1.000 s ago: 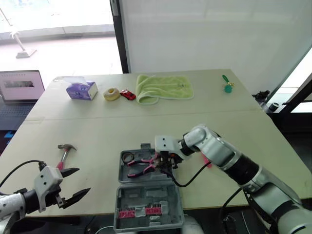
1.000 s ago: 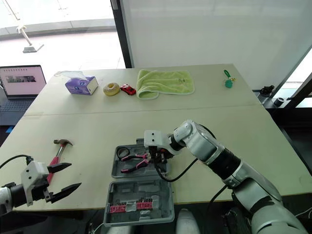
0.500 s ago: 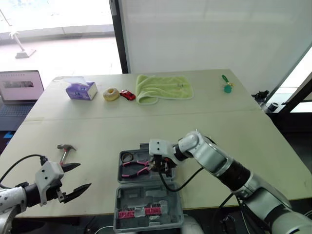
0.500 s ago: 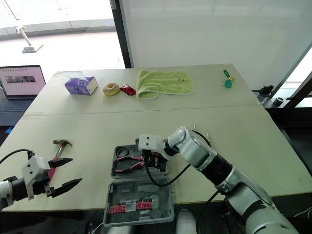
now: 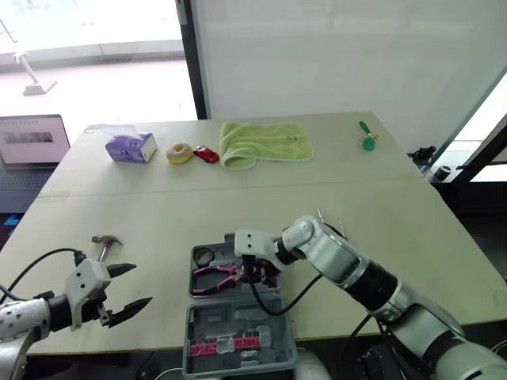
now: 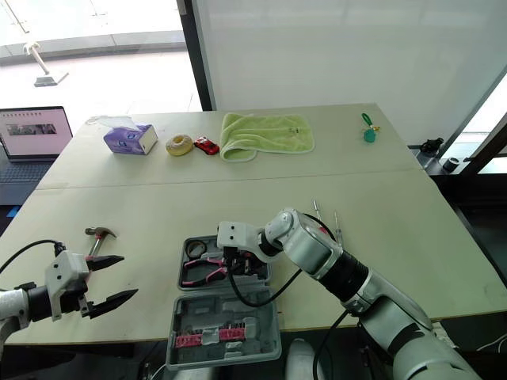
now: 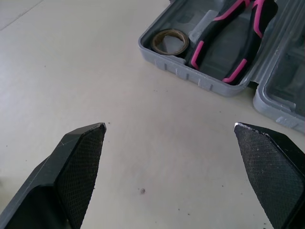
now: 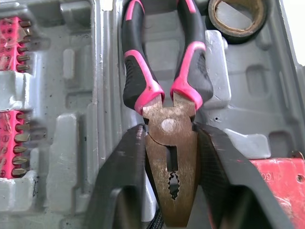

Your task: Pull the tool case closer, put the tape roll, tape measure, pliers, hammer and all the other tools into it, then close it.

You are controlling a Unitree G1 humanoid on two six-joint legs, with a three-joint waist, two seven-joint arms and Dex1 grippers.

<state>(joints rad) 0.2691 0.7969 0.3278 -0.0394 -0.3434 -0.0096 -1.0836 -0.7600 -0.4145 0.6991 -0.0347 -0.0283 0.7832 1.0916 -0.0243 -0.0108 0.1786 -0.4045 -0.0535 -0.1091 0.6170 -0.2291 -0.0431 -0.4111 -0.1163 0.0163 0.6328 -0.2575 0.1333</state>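
Two grippers in play, pliers (image 8: 167, 95) down in the tool case (image 5: 238, 321).
Right gripper (image 8: 170, 138) pinches the pliers by the metal head, pink handles lying in the open case next to the tape roll (image 8: 233, 14). Left gripper (image 7: 169, 129) hangs spread wide above the table (image 5: 158, 214), the hammer (image 5: 104, 244) lying just beyond it.

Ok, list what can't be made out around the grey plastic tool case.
- Eye views: right gripper hides the pink-and-black pliers' head.
- Right wrist view: a red object in the grey plastic tool case is cut off by the edge.
- Eye views: left gripper hides the pink-handled hammer's handle end.
- Eye views: two thin metal rods by the right arm, too small to identify.
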